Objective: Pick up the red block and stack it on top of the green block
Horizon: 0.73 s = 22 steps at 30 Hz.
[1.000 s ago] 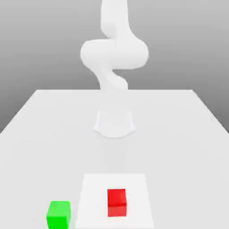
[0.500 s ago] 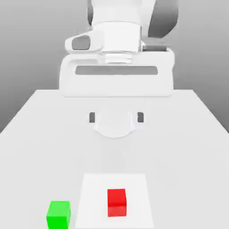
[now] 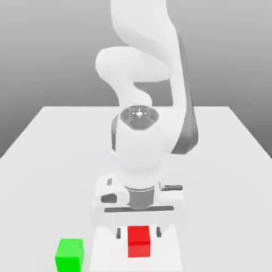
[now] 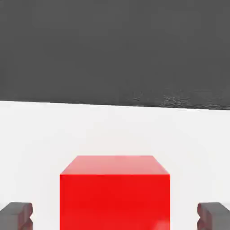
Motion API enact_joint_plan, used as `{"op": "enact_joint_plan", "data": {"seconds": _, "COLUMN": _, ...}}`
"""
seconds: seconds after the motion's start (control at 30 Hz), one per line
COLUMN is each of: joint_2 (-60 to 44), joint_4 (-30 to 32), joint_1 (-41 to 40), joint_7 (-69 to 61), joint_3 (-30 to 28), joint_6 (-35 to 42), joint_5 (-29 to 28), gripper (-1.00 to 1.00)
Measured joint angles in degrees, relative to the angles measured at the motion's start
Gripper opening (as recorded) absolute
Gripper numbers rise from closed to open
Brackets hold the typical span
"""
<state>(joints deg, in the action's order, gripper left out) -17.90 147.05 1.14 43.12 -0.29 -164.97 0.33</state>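
- Table (image 3: 48, 180): pale and flat, extends below the gripper and to both sides of it.
- Arm (image 3: 140, 151): white with dark grey sections. It stands behind and above the gripper in the exterior view, with the wrist directly over the hand.
- White square (image 3: 169, 257): lies on the table, below the gripper and beneath the red block.
- Gripper (image 3: 138, 232): directed downward, located at the red block. State: spread, one finger to each side of the block, nothing pinched. In the hand view, a gap separates each finger from the block.
- Green block (image 3: 69, 256): rests on the table toward the exterior view's left of the gripper, well apart from it and outside the white square. No contact with the gripper or the red block.
- Red block (image 3: 138, 242): upright on the white square, below the palm and, as seen in both views, in line with the opening between the fingers. It is not stacked on the green block. Whether its top reaches fingertip level cannot be told.
- Fingertips (image 4: 19, 216): dark grey, one on each side of the red block, both apart from its side faces. In the exterior view they appear near the block's far edge.
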Motion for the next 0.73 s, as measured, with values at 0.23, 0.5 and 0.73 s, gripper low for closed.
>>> {"op": "enact_joint_plan", "data": {"seconds": 0.23, "joint_2": 2.46, "joint_4": 0.39, "joint_1": -0.07, "joint_7": 0.12, "joint_3": 0.05, "joint_6": 2.1, "joint_5": -0.15, "gripper": -1.0}}
{"op": "enact_joint_plan", "data": {"seconds": 0.5, "joint_2": 9.17, "joint_4": -5.67, "joint_1": -6.32, "joint_7": 5.05, "joint_3": -7.08, "joint_6": 14.96, "joint_5": 1.94, "gripper": -1.0}}
{"op": "enact_joint_plan", "data": {"seconds": 0.73, "joint_2": 0.57, "joint_4": -8.42, "joint_1": -9.33, "joint_7": 4.49, "joint_3": -7.67, "joint_6": 9.27, "joint_5": 5.52, "gripper": 1.0}}
